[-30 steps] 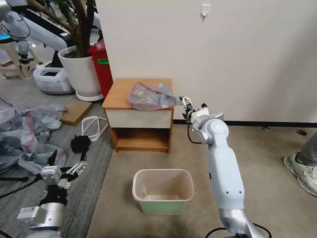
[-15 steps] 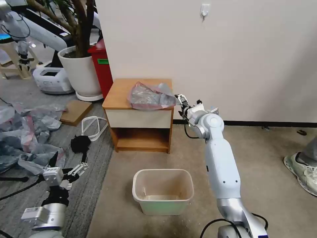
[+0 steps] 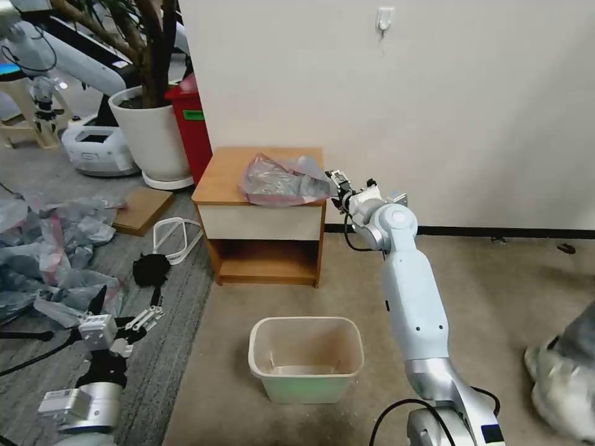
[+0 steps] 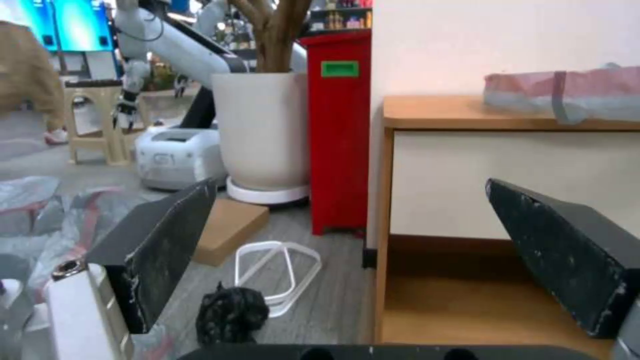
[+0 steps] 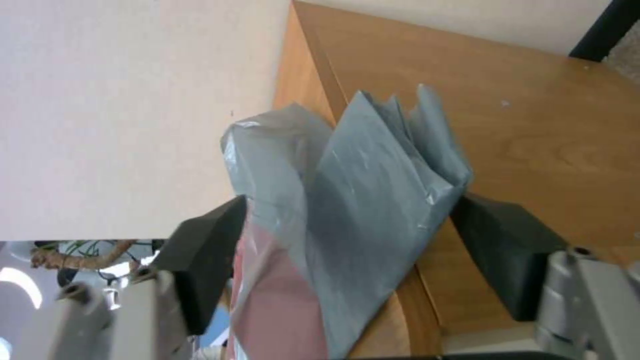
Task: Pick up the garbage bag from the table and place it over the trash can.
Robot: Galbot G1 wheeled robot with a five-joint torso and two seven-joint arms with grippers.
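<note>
The garbage bag (image 3: 282, 179), grey with a pink band, lies crumpled on the right half of the wooden table (image 3: 223, 173). My right gripper (image 3: 334, 181) reaches the bag's right edge at table-top height. In the right wrist view it (image 5: 347, 215) is open, and the grey folds of the bag (image 5: 360, 190) lie between its two black fingers (image 5: 207, 255) over the table top (image 5: 533, 125). The beige trash can (image 3: 305, 320) stands on the bare floor in front of the table. My left gripper (image 3: 139, 321) hangs open, low at the left; in its wrist view it (image 4: 360, 220) faces the table (image 4: 467, 112) and the bag (image 4: 567, 95).
A heap of grey-and-pink bags (image 3: 56, 248) covers the floor at the left. A white plant pot (image 3: 152, 133) and a red bin (image 3: 189, 124) stand left of the table. A white frame (image 3: 176, 235) and a black lump (image 3: 150, 269) lie nearby. A person's shoe (image 3: 558, 384) is at the right.
My right arm has moved left and slightly up, bringing its gripper up to the bag's right edge. The shoe at the right has shifted. The left arm has hardly moved.
</note>
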